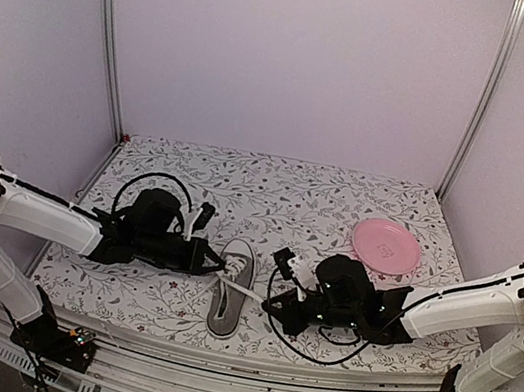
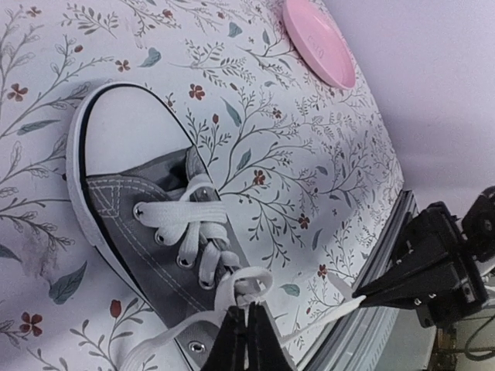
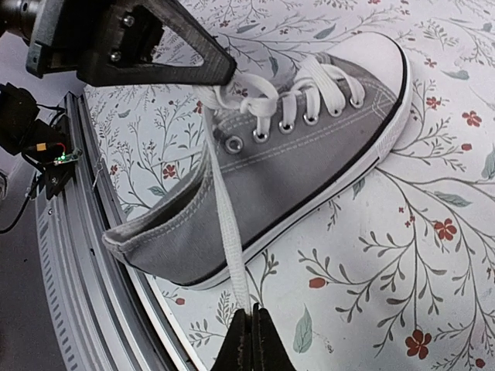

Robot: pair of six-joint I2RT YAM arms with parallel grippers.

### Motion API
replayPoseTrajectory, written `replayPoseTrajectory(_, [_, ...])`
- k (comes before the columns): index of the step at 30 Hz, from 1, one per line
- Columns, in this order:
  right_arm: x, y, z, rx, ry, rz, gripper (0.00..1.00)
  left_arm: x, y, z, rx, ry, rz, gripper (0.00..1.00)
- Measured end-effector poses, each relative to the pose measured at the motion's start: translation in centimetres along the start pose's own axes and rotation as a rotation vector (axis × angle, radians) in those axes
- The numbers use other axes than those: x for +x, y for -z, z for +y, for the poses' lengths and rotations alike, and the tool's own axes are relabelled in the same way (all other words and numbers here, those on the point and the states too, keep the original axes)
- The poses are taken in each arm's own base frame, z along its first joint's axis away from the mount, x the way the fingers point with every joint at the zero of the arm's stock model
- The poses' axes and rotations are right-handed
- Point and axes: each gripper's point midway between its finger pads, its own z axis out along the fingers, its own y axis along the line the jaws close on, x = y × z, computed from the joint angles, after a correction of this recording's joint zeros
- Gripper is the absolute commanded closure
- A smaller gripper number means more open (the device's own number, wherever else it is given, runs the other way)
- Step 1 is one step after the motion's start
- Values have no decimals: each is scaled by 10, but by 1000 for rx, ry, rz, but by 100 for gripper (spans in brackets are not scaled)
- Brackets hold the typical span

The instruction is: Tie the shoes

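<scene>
The grey canvas sneaker lies in the middle near the front edge, toe cap pointing away; it also shows in the left wrist view and the right wrist view. My left gripper is shut on the white lace at the knot over the top eyelets. My right gripper is shut on the other white lace strand, which runs taut from the knot across the shoe's side to my fingertips.
A pink round plate sits at the back right, also in the left wrist view. The metal front rail of the table runs just beside the shoe's heel. The floral tablecloth covers the table.
</scene>
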Motion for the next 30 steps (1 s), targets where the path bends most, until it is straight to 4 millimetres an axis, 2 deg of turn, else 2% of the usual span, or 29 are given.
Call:
replayPoseTrajectory(3, [15, 1, -8, 25, -35, 37, 98, 6, 1, 2, 11, 9, 5, 100])
replayPoseTrajectory(11, [27, -6, -22, 87, -99, 66, 97, 27, 14, 10, 34, 39, 11, 100])
replayPoseTrajectory(12, [30, -7, -23, 90, -103, 74, 91, 29, 15, 10, 40, 42, 10, 100])
replayPoseTrajectory(13, [33, -8, -24, 91, -104, 82, 77, 30, 16, 10, 44, 44, 10, 100])
replayPoseTrajectory(15, [36, -10, -23, 85, -103, 93, 61, 31, 17, 9, 52, 46, 8, 100])
replayPoseTrajectory(19, [35, -15, -16, 38, -68, 92, 46, 29, 18, 6, 64, 44, 2, 100])
replayPoseTrajectory(25, [16, -30, -3, -19, -11, 61, 35, 27, 19, 3, 74, 40, -6, 100])
replayPoseTrajectory(27, [11, -35, -2, -28, 4, 50, 35, 26, 19, 2, 77, 39, -8, 100])
replayPoseTrajectory(30, [9, -42, -1, -45, 26, 48, 42, 25, 20, 1, 80, 37, -10, 100])
